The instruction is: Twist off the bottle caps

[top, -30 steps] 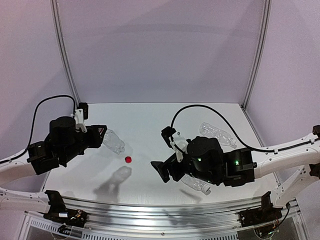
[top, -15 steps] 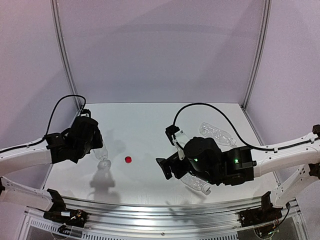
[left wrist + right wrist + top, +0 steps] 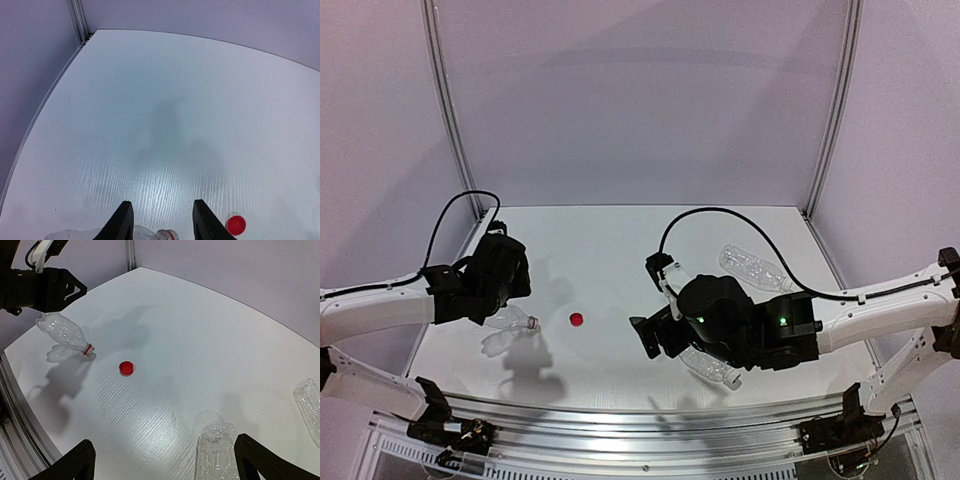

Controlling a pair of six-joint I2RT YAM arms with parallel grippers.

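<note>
A bright red cap (image 3: 577, 319) lies loose on the table, also in the left wrist view (image 3: 235, 224) and the right wrist view (image 3: 126, 368). An uncapped clear bottle (image 3: 508, 327) with a red neck ring (image 3: 88, 349) is dropping, tilted, left of the cap. My left gripper (image 3: 505, 290) hovers open just above it (image 3: 162, 222), with the bottle's neck (image 3: 167, 234) below its fingers. My right gripper (image 3: 167, 465) is wide open and empty above a second clear bottle (image 3: 217, 452); it shows in the top view (image 3: 645, 340). That bottle's cap is hidden.
A third clear bottle (image 3: 755, 268) lies at the back right, its end at the right wrist view's edge (image 3: 310, 407). The table's left edge and a corner post (image 3: 77, 22) are near the left arm. A metal rail (image 3: 650, 425) runs along the front.
The left arm swung the uncapped bottle left and down and let it go. It is now falling toward the table under the open gripper. The right arm barely moved.
</note>
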